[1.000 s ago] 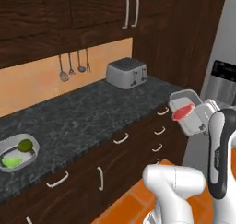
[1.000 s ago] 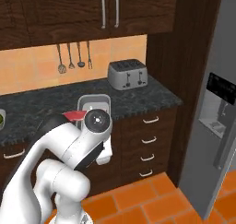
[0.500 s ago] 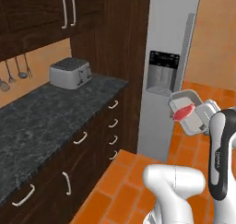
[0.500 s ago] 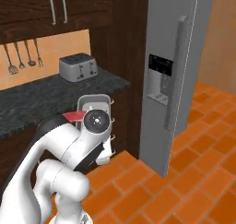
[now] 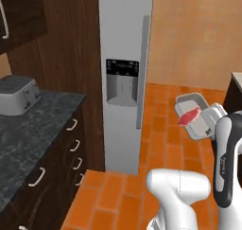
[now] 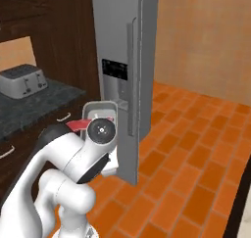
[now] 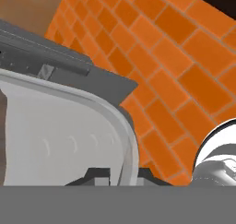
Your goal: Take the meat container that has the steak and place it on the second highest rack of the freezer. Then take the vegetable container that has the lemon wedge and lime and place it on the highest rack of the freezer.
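In the left base view the meat container (image 5: 193, 114), a grey tray tilted on edge, is held up in the air to the right of the open fridge (image 5: 124, 77), with the red steak (image 5: 189, 116) inside. A toaster (image 5: 17, 94) sits on the dark counter (image 5: 33, 134) left of the fridge.

The right base view shows the container (image 6: 99, 110) in front of the fridge door, behind the arm's wrist.

In the hand view the gripper (image 7: 120, 173) has its jaws pinched on the container's rim (image 7: 125, 126), above the orange tile floor (image 7: 175, 71).
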Robot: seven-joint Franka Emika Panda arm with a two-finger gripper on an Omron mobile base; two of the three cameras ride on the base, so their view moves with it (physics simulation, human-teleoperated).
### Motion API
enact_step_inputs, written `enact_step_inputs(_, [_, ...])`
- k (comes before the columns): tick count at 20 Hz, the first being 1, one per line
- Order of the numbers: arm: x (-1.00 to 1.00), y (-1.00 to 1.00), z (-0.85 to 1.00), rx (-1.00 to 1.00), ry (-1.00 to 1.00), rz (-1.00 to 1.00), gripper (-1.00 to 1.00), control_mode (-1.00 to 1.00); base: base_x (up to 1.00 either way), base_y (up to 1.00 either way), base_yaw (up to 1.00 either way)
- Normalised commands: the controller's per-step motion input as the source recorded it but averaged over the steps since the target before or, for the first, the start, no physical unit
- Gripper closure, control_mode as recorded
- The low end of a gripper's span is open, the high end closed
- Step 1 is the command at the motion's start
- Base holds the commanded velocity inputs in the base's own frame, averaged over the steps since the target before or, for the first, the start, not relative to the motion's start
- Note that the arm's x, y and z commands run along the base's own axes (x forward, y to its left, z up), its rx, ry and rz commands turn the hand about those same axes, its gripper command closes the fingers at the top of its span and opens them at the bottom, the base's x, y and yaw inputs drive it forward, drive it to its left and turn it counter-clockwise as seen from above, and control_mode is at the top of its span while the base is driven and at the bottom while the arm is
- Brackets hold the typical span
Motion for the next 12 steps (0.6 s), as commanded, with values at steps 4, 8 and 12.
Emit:
enact_step_inputs(4, [0.0, 0.0, 0.0, 0.0, 0.0, 0.0, 1.0, 1.0, 0.95, -0.31, -0.24])
enact_step_inputs(8, [0.0, 0.0, 0.0, 0.0, 0.0, 0.0, 1.0, 1.0, 0.93, -0.68, -0.13])
enact_step_inputs(12, [0.0, 0.0, 0.0, 0.0, 0.0, 0.0, 1.0, 1.0, 1.0, -0.77, -0.13])
